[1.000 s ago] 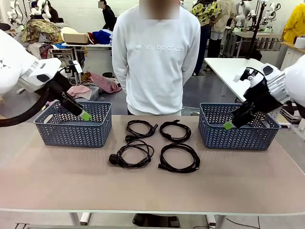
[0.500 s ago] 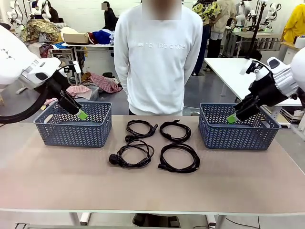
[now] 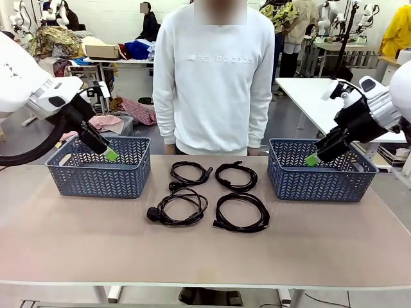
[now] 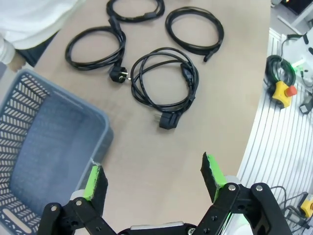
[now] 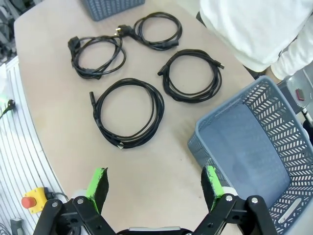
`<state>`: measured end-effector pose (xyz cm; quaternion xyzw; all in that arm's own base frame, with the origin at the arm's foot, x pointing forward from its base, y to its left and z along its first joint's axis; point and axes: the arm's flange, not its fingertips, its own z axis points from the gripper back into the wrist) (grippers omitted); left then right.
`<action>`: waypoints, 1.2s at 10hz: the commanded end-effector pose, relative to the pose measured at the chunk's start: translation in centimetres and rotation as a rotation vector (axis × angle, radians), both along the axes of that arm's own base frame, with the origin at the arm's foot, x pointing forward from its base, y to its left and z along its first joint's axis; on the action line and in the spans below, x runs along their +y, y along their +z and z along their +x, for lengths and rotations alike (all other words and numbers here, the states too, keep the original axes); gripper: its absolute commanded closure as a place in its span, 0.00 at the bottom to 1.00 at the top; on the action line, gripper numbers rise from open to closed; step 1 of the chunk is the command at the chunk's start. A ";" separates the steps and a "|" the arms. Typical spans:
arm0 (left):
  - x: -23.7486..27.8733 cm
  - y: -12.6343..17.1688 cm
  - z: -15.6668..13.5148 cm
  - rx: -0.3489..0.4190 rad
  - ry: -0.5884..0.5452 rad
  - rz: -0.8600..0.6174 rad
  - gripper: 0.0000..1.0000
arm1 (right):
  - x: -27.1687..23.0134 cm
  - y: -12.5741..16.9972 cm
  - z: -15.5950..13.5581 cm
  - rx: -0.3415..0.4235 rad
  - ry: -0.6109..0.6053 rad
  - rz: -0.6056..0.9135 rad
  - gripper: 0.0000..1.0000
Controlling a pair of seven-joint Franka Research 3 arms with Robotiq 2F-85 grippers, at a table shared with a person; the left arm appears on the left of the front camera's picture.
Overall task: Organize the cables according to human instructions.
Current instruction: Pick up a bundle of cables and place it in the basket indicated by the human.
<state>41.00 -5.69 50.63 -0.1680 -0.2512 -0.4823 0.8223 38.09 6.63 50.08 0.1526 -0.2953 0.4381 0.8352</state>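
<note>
Fingers (image 3: 112,154) apart, tilted down near baskets (image 3: 96,176)

Bright, even indoor light falls from above, so the table (image 3: 334,244) looks evenly lit and matte. The cables (image 3: 241,212) and the baskets (image 3: 96,176) throw only faint, soft shadows close beneath them. The front view is sharp on the table and a little softer in the far room. Both wrist views bend strongly at the edges: the table's rim curves, and the left gripper (image 4: 151,166) and right gripper (image 5: 155,171) look stretched and slightly soft at the bottom.
</note>
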 end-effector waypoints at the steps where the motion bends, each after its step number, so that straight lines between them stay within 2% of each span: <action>1: 0.2 -0.2 -0.1 -0.005 -0.020 -0.026 0.00 | -0.3 -0.4 0.0 -0.011 0.023 0.014 0.00; 12: 0.2 -0.2 -0.1 -0.005 -0.020 -0.026 0.00 | -0.3 -0.4 0.0 -0.011 0.023 0.014 0.00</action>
